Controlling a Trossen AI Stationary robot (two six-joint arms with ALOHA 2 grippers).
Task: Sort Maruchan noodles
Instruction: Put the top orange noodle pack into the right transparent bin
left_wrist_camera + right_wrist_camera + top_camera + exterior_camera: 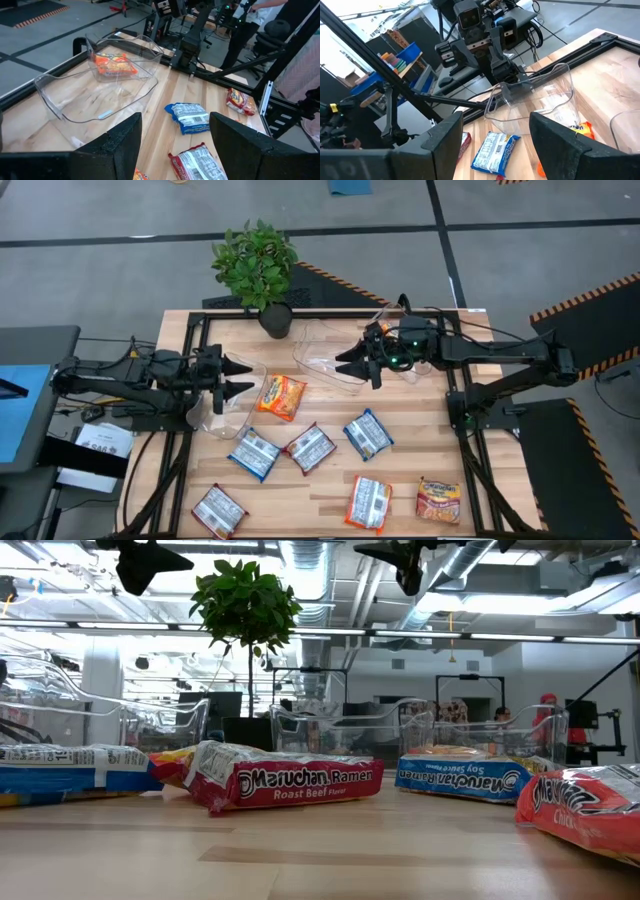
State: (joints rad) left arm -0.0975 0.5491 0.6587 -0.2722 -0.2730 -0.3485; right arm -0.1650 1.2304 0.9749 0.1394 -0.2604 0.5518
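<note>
Several Maruchan packets lie flat on the wooden table: an orange one [281, 396], blue-and-white ones [254, 453] [368, 433], red-and-white ones [309, 447] [219, 511] [368, 502], and another orange one [438, 500]. One more orange packet [116, 64] lies inside a clear bin. My left gripper [238, 378] [172, 145] hangs open over the left clear bin [225, 408]. My right gripper [355, 362] [495, 145] hangs open over the middle clear bin. Neither touches anything. In the low view a Roast Beef packet [290, 780] and a Soy Sauce packet [465, 778] lie farther back than a Chicken packet.
A potted plant [258, 270] stands at the table's far edge between the arms. Black frame rails [190, 330] run along the table's sides. Bare wood shows at the near edge between the packets. A person [548, 712] shows far off in the room behind.
</note>
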